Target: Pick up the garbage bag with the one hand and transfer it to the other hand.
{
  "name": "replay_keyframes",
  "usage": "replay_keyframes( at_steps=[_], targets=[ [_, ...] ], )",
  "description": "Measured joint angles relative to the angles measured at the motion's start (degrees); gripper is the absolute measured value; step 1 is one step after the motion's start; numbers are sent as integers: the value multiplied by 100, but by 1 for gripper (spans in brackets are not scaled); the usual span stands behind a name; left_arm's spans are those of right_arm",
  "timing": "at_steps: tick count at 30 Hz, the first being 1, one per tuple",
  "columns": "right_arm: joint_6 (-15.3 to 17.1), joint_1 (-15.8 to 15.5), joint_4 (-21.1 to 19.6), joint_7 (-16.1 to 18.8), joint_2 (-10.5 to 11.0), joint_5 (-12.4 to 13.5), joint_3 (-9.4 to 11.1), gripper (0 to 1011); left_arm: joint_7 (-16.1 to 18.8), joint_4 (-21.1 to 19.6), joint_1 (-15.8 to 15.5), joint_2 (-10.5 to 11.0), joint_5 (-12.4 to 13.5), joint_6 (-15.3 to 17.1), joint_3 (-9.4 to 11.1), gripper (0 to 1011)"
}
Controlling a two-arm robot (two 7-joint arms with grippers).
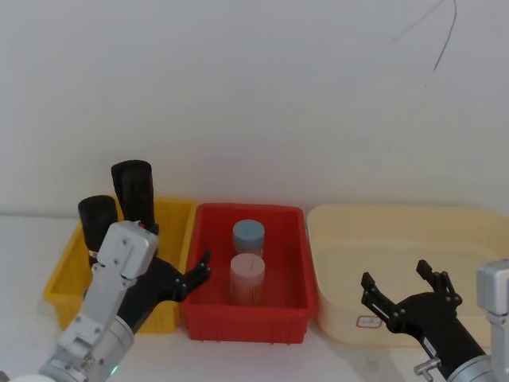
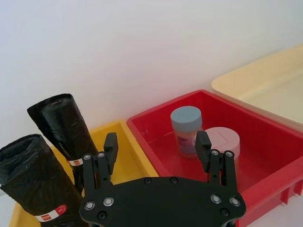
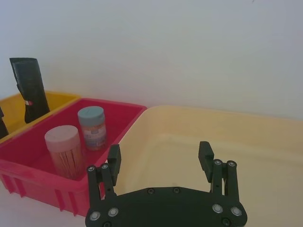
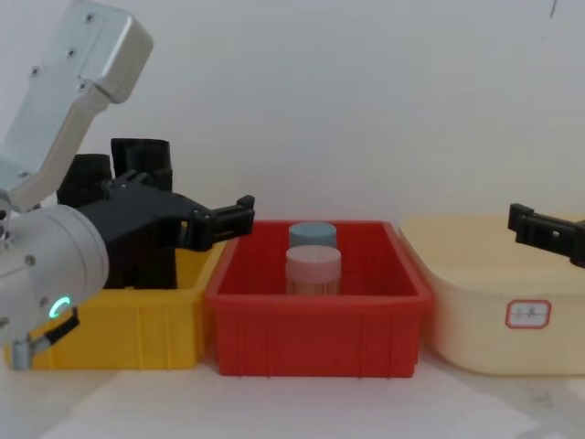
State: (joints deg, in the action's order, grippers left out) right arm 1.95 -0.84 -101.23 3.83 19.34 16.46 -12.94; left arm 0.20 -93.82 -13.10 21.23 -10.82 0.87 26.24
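one garbage bag [image 2: 59,125] stands upright beside a twin roll [image 2: 28,175] in the yellow bin [image 2: 130,151], tops free for grabbing. your left gripper [image 2: 156,144] hovers near it, fingers spread and empty; your right gripper [image 3: 160,153] hangs open-fingered over the cream tub [image 3: 246,127], ready to receive.

In the chest view the left arm [image 4: 46,265] and left gripper [image 4: 219,222] hide most of the garbage bag [image 4: 140,151] and the second roll [image 4: 82,174] at its 9 o'clock, leaving just their tops. The right gripper [image 4: 546,229] is cut off by that view's edge at 3 o'clock. The label [image 4: 528,314] on the cream bin [image 4: 466,274] bears print too small to read.
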Motion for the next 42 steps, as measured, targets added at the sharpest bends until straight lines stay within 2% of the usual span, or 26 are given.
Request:
replay_keyframes(
  at_steps=[8, 14, 23, 32, 42],
  targets=[
    [0, 0, 0, 0, 0, 0, 0, 1000, 286, -238, 214, -105, 152, 96, -1, 1001],
    [0, 0, 0, 0, 0, 0, 0, 1000, 610, -459, 454, -168, 263, 195, -92, 1001],
    [0, 0, 0, 0, 0, 0, 0, 1000, 1075, -776, 871, -244, 311, 303, -399, 1001],
    [0, 0, 0, 0, -1, 0, 0, 1001, 1360, -918, 1194, -306, 136, 380, -833, 1001],
    [0, 0, 0, 0, 0, 0, 0, 1000, 1364, -741, 1185, -406, -96, 399, -1091, 1001]
  ],
)
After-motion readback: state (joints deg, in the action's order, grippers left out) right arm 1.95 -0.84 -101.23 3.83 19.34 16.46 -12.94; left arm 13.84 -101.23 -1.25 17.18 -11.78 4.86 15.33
